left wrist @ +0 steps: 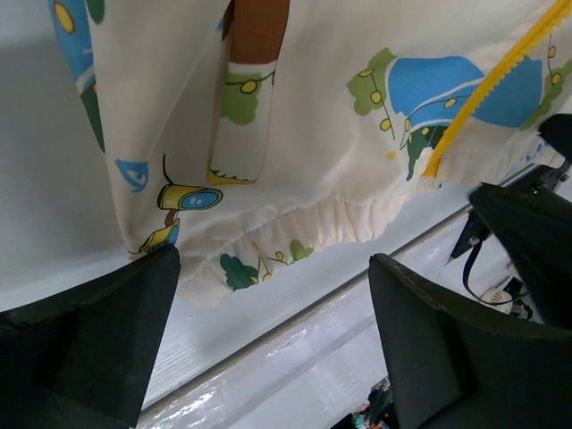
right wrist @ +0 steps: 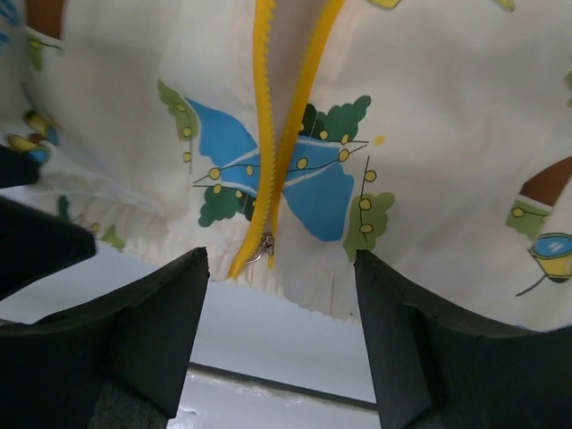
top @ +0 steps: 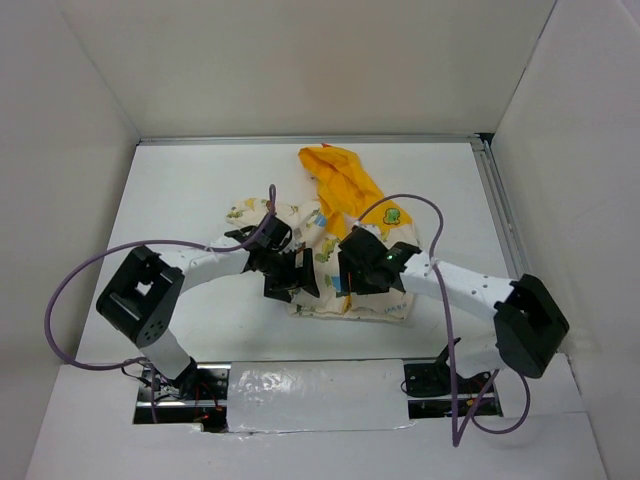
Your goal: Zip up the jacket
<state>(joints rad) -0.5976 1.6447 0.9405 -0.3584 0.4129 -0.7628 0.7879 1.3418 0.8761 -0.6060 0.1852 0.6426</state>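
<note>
Cream cartoon-print jacket [top: 345, 235], crumpled, unzipped

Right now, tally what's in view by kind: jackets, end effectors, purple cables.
Jackets: 1, the jacket
End effectors: 2, the left end effector and the right end effector, both open
Purple cables: 2, the left cable and the right cable
Total: 5

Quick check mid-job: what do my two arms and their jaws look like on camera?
The left arm and right arm have white links with boxy black joint housings. A purple cable loops along each. The jaws are broad, dark, wedge-shaped blocks. A small green light glows on the right wrist.
</note>
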